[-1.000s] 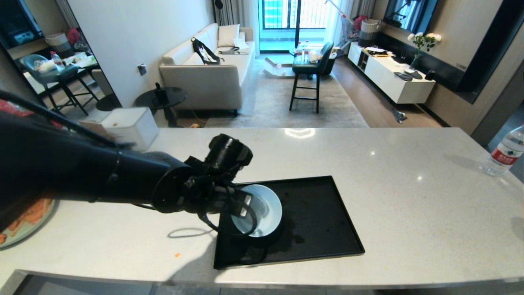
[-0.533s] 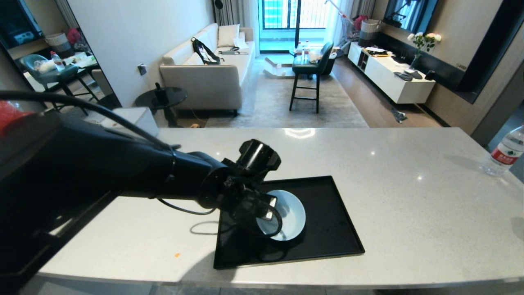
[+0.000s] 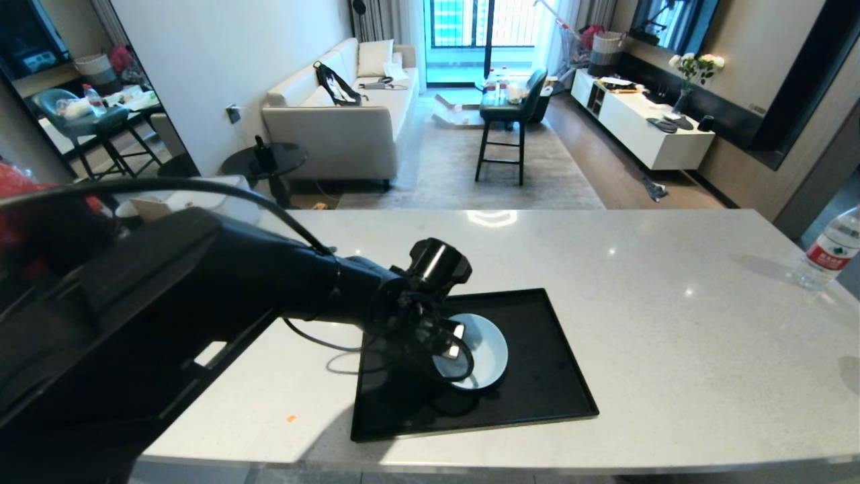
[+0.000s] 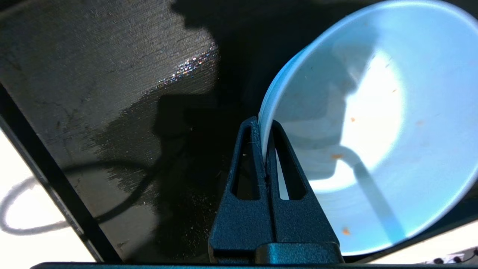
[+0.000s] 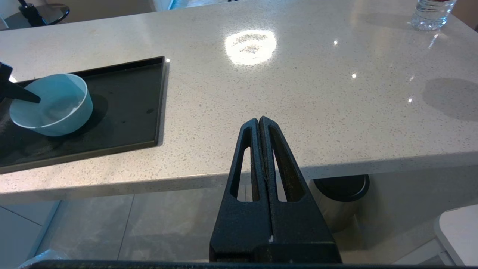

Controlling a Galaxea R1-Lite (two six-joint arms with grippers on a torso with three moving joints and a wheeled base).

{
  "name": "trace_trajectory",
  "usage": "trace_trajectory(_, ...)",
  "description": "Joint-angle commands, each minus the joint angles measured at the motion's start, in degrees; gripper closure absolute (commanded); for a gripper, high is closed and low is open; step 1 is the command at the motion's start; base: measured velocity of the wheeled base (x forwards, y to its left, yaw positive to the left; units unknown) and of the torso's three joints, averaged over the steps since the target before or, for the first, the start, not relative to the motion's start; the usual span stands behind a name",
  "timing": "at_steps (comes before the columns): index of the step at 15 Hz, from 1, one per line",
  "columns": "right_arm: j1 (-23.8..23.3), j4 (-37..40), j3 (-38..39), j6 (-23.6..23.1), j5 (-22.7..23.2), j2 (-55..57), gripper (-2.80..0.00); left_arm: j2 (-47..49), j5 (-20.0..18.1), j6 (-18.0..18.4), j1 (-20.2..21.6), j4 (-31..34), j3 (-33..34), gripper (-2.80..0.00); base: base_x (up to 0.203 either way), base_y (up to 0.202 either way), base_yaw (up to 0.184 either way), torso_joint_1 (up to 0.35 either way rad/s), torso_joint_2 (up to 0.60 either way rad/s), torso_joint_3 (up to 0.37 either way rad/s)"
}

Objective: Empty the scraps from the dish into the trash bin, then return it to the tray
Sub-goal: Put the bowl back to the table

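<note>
Pale blue dish (image 3: 482,349) further along tray (image 3: 537,376), left gripper (image 3: 451,344) still clamped.

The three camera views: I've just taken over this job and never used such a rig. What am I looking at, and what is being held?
This is a two-armed robot standing at a pale stone counter. The wide picture comes from its head, looking down. The big black arm there is its left arm.

The other two pictures come from cameras on the wrists, behind each claw. In the left wrist view, the left claw is pinched shut on the rim of the dish, a small pale blue bowl, empty apart from a few orange specks. The dish is over the black tray.

The right claw is shut and empty, parked above the counter's height. A water bottle stands far right.
</note>
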Motion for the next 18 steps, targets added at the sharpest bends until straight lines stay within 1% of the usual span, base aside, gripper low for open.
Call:
trace_trajectory(1,0.0,0.0,0.0,0.0,0.0,0.0,0.00,1.4,0.1,0.1,1.0,0.0,-0.2,0.00,0.000,0.000,0.000,0.000,0.00,0.000)
trace_trajectory(5,0.0,0.0,0.0,0.0,0.0,0.0,0.00,1.2,0.1,0.8,2.6,0.1,-0.2,0.00,0.000,0.000,0.000,0.000,0.00,0.000)
trace_trajectory(13,0.0,0.0,0.0,0.0,0.0,0.0,0.00,-0.2,0.2,1.2,2.4,0.8,0.3,0.00,0.000,0.000,0.000,0.000,0.00,0.000)
trace_trajectory(14,0.0,0.0,0.0,0.0,0.0,0.0,0.00,-0.6,0.2,1.2,2.3,0.8,0.3,-2.80,0.000,0.000,0.000,0.000,0.00,0.000)
trace_trajectory(18,0.0,0.0,0.0,0.0,0.0,0.0,0.00,-1.8,0.1,0.8,2.2,0.9,0.8,-2.80,0.000,0.000,0.000,0.000,0.00,0.000)
